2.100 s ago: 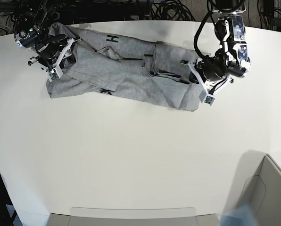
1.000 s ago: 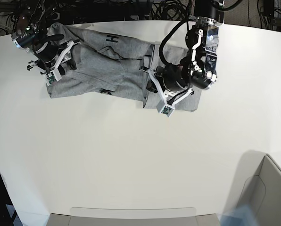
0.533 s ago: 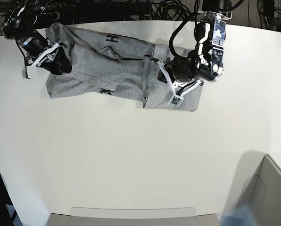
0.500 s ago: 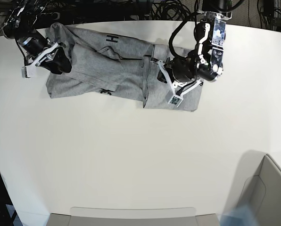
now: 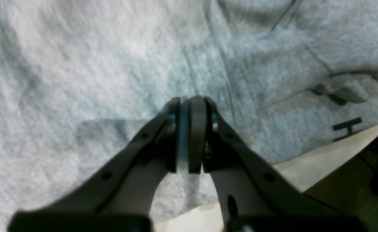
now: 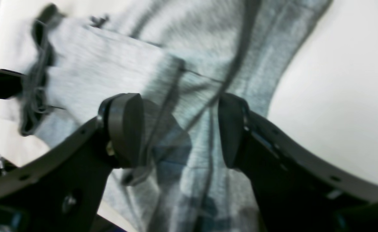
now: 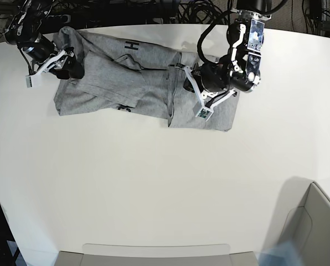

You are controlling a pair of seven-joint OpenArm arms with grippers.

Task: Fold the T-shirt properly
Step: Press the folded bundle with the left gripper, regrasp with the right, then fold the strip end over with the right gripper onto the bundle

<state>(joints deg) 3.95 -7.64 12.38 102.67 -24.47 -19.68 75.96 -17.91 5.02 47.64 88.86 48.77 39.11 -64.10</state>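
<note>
The heather-grey short-sleeved cotton T-shirt was spread along the far edge of the white counter, already doubled into a long band. The step in hand was judged to be a fold across the length. The left gripper was seen clenched over the T-shirt, pads almost touching; whether cloth was pinched could not be told. The right gripper was released, its jaws wide apart above the T-shirt's other end. Next, a fresh hold was probably needed. Only a black "H" could be read.
</note>
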